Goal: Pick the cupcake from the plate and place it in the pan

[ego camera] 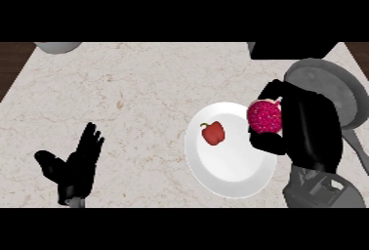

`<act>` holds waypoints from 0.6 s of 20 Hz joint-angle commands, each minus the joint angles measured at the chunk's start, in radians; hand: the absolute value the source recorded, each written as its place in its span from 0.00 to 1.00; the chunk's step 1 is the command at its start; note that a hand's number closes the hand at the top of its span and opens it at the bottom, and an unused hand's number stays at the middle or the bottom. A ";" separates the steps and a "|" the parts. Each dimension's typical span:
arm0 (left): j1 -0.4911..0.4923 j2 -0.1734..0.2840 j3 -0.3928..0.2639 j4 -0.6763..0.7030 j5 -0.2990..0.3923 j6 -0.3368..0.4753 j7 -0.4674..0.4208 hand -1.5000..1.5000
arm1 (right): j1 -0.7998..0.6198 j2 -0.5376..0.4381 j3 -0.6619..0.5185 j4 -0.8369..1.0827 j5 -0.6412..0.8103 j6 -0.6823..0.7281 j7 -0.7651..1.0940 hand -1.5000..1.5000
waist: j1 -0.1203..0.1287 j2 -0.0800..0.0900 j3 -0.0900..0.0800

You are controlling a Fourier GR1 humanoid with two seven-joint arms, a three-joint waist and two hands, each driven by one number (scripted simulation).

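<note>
A pink cupcake (264, 117) is held over the right rim of the white plate (229, 172), with my right hand (299, 124) curled round it from the right and thumb below it. A red bell pepper (213, 133) lies on the plate's left part. The grey pan (330, 90) sits at the right, just behind and beside my right hand, its handle running toward the lower right. My left hand (72, 168) rests open at the lower left, fingers up, away from everything.
A grey bowl (57, 46) shows at the counter's top left edge. A dark object (292, 50) sits at the top right behind the pan. Dark wood borders the marble counter at both upper corners.
</note>
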 commanded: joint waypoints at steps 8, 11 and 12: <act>0.021 0.024 0.026 0.005 0.015 -0.038 0.022 0.50 | -0.159 -0.106 -0.327 0.326 -0.152 -0.174 -0.202 1.00 | 0.010 0.007 -0.005; -0.021 -0.033 -0.010 0.061 -0.013 -0.005 0.003 0.50 | -0.178 -0.207 -0.414 0.472 -0.180 -0.243 -0.330 1.00 | 0.008 0.010 -0.005; 0.003 -0.022 -0.002 0.036 -0.006 -0.014 0.002 0.50 | -0.204 -0.207 -0.420 0.564 -0.150 -0.303 -0.343 1.00 | 0.016 0.011 -0.005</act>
